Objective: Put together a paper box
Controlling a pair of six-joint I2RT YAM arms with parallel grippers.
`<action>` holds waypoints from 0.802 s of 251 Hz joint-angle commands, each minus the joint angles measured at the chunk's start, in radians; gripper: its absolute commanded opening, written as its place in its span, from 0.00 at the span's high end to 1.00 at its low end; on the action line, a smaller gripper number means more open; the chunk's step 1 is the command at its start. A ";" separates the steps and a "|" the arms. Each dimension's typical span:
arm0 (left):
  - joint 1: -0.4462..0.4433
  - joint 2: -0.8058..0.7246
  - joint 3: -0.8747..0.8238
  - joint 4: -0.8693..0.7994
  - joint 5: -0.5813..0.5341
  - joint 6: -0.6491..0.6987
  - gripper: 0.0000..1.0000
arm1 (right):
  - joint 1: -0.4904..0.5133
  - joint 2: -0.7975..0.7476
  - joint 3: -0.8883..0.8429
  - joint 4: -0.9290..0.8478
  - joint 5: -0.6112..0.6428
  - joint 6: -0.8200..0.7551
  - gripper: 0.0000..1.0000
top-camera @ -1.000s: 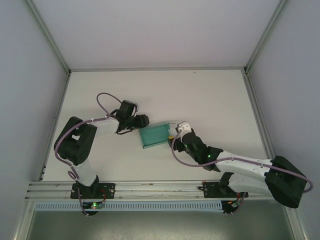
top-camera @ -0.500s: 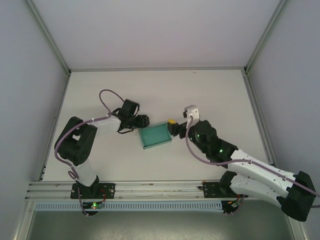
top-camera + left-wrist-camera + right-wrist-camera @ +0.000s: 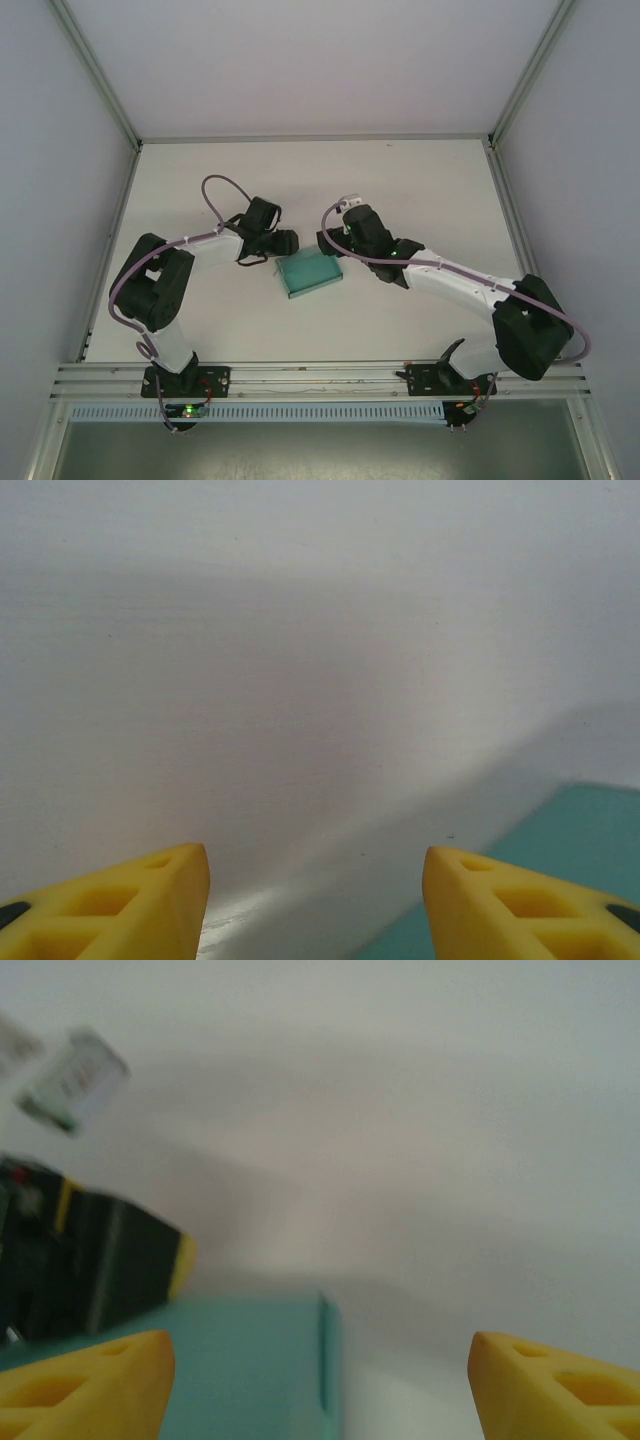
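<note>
We see the paper box [image 3: 310, 273] lying on the table [image 3: 430, 190]. Our left gripper [image 3: 315, 865] stands spread beside it, our right gripper [image 3: 322, 1345] spread above its edge.

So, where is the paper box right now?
In the top view the paper box lies near the middle of the table, with the left end effector at its far left corner and the right end effector at its far right corner.

The left arm [image 3: 200, 248] and right arm [image 3: 450, 285] bend inward toward each other, jaws parted on both, apparently wider on the right.
</note>
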State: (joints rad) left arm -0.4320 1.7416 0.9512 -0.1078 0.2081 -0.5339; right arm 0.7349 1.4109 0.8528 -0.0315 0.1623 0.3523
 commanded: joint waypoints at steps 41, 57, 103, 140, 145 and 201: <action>-0.008 -0.078 0.067 -0.102 -0.061 0.024 0.38 | -0.006 0.016 -0.219 0.031 -0.111 0.138 0.26; -0.008 -0.100 0.076 -0.122 -0.076 0.026 0.38 | -0.005 0.033 -0.254 0.070 -0.123 0.165 0.26; -0.007 -0.192 0.062 -0.199 -0.104 0.010 0.36 | 0.010 0.124 -0.269 0.136 -0.117 0.208 0.29; -0.007 -0.319 -0.089 -0.182 -0.048 -0.065 0.31 | 0.020 0.150 -0.257 0.158 -0.124 0.217 0.29; -0.008 -0.340 -0.116 -0.176 -0.041 -0.081 0.30 | 0.020 0.149 -0.255 0.156 -0.124 0.221 0.29; -0.008 -0.509 -0.349 -0.082 0.028 -0.246 0.25 | 0.044 0.140 -0.260 0.147 -0.120 0.272 0.31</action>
State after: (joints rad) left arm -0.4320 1.2942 0.6891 -0.2401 0.1841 -0.6621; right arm 0.7521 1.5234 0.6117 0.1997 0.0429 0.5900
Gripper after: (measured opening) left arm 0.741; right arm 0.689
